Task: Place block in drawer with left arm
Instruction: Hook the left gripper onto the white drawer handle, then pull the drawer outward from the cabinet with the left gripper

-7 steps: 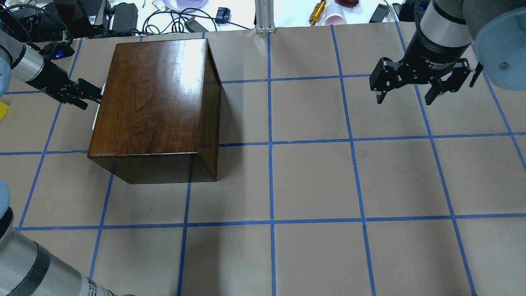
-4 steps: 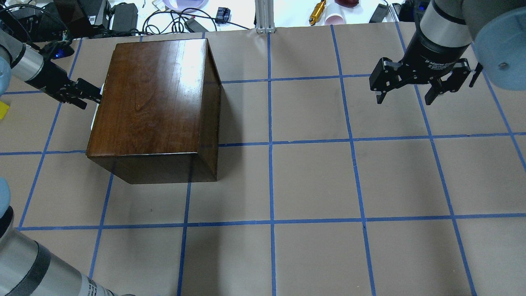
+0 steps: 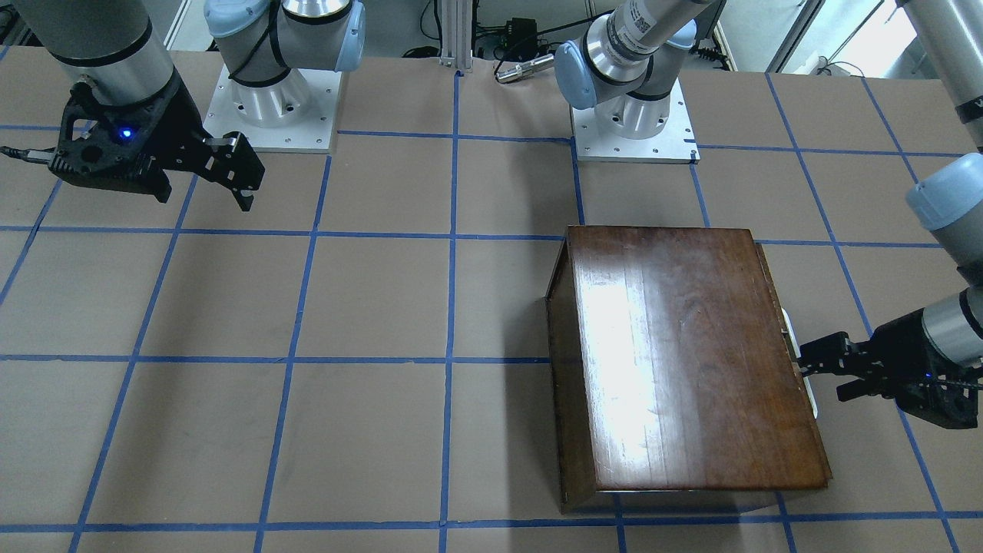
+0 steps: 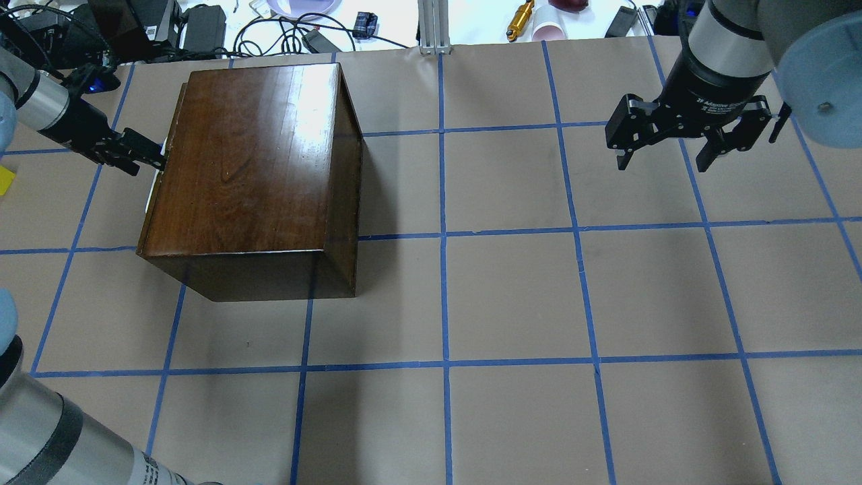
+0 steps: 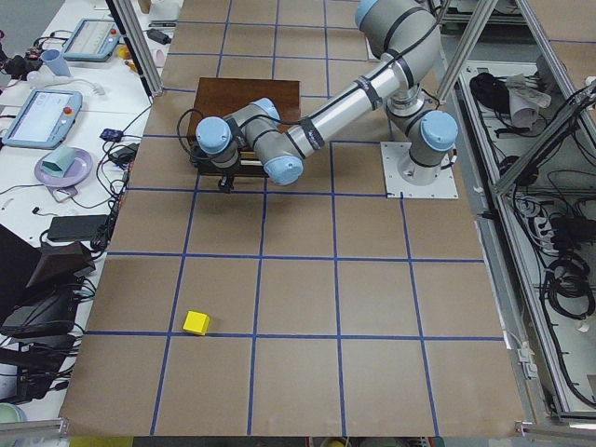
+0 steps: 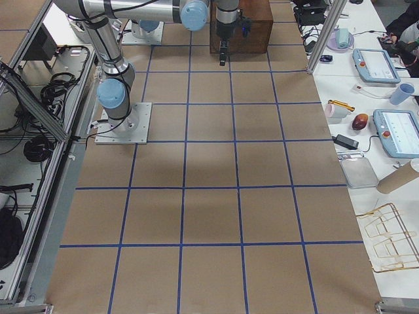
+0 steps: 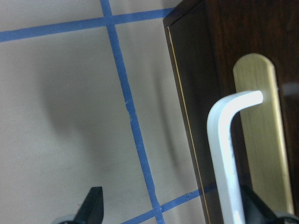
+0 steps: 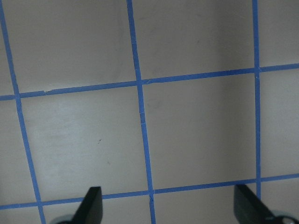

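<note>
The glossy dark-brown box (image 4: 256, 162) stands on the left half of the table. Its drawer front (image 7: 196, 93) faces left and carries a brass plate and a white bar handle (image 7: 224, 140). No pale tray shows. My left gripper (image 4: 156, 156) is low against this front, also in the front-facing view (image 3: 806, 365). Its jaws are open around the handle in the left wrist view (image 7: 174, 207), and the handle lies by the right-hand finger (image 7: 254, 205). The yellow block (image 5: 196, 322) lies on the table well left of the box, at the overhead view's left edge (image 4: 5, 180). My right gripper (image 4: 663, 162) hangs open and empty at the far right.
Cables, a gold tool (image 4: 520, 19) and a cup lie beyond the far edge, with an aluminium post (image 4: 434, 27) at its middle. The two arm bases (image 3: 630, 115) sit at the robot's side. Blue tape lines grid the brown table (image 4: 512, 296).
My left gripper has moved a little to the left with the handle, and the box's left side has shifted left with it. The right arm has not moved.
</note>
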You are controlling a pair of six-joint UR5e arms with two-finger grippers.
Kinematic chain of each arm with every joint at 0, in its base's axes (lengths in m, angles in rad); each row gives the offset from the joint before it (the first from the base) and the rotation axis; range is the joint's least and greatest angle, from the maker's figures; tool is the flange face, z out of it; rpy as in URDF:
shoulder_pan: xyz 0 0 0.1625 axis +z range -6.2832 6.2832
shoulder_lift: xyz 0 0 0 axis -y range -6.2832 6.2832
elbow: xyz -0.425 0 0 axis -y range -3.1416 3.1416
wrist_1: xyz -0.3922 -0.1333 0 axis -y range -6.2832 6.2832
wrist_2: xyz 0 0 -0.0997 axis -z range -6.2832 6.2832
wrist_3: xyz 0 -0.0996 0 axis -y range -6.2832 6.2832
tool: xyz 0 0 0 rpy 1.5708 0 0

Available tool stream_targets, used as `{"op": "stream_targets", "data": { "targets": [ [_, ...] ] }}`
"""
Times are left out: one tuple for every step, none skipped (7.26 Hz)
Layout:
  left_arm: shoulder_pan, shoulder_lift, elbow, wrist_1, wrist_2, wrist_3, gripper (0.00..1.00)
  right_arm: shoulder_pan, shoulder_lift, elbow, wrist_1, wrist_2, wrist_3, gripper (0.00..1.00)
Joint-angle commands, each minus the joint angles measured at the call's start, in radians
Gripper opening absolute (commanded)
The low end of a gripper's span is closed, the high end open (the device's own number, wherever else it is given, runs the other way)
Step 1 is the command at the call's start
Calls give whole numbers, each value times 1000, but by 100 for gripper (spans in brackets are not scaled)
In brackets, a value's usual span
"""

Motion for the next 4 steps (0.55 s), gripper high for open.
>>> {"op": "stream_targets", "data": {
  "targets": [
    [1,-4,19,-1,16,9,100,0,0,0,0,0,0,100],
    [1,-5,19,-1,31,14,100,0,0,0,0,0,0,100],
    [3,-10,21,-1,33,21,100,0,0,0,0,0,0,100],
    [16,-17,22,-1,32,33,100,0,0,0,0,0,0,100]
  ]
}}
